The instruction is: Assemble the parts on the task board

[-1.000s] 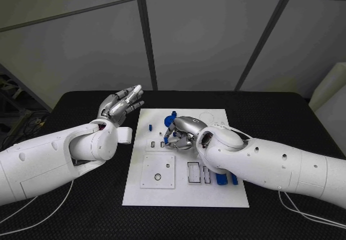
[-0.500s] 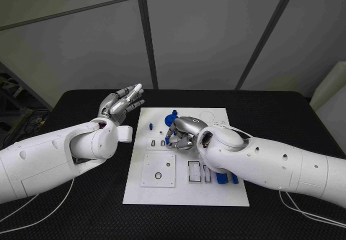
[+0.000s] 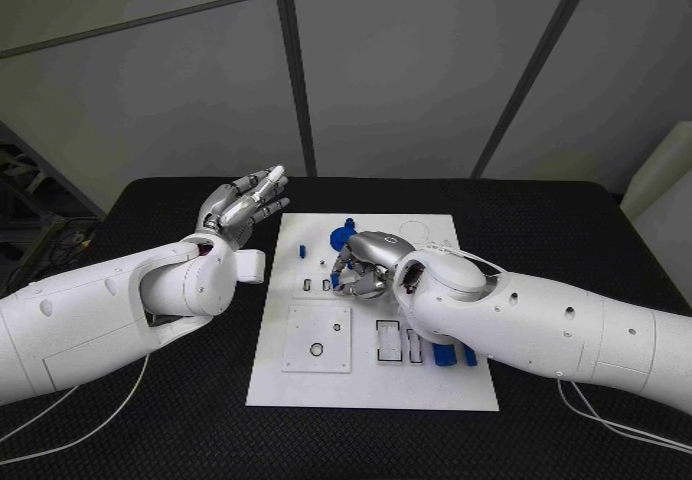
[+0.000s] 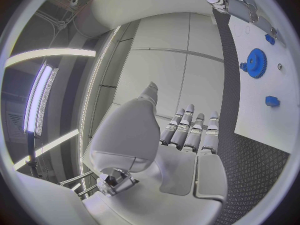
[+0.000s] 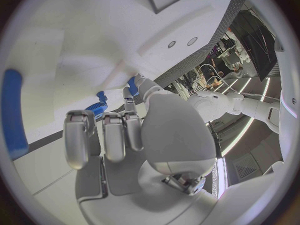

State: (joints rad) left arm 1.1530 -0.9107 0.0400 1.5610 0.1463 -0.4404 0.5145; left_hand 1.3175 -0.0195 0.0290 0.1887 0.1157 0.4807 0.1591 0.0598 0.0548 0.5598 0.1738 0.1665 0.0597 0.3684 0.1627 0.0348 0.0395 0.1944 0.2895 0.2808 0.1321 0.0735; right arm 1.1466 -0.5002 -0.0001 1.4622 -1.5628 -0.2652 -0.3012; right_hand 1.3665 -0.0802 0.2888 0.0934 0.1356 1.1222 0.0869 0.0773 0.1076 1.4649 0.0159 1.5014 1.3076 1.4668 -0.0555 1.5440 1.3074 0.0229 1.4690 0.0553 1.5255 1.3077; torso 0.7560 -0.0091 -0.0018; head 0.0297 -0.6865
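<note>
1. Near edge of the task board point(image 3: 372, 395): bare white surface. At about 8 o'clock from board centre a square white cover plate point(image 3: 316, 339) with small holes lies flat on the board.
2. At 5 o'clock, dark rectangular slots point(image 3: 387, 341) stand open, with loose blue parts point(image 3: 444, 356) just beside them, partly behind the right forearm. Judged not yet seated.
3. Board centre: the right hand point(image 3: 366, 268) is held over the board, fingers curled inward. The right wrist view shows a small blue piece point(image 5: 100, 94) at the fingertips point(image 5: 133, 80); whether it is pinched or merely touched cannot be told.
4. At 12 o'clock from centre, a blue gear point(image 3: 339, 238) stands on the board just beyond the right hand; a small blue peg point(image 3: 302, 254) sits at 10 o'clock. The left wrist view shows the gear point(image 4: 255, 62) with small blue pieces near it.
5. Farthest: the left hand point(image 3: 241, 209) is raised off the board's 10 o'clock corner, fingers extended and apart, holding nothing.
6. Assessment: assembly appears early to midway; the gear looks placed, while the slots and several loose parts remain outstanding.
</note>
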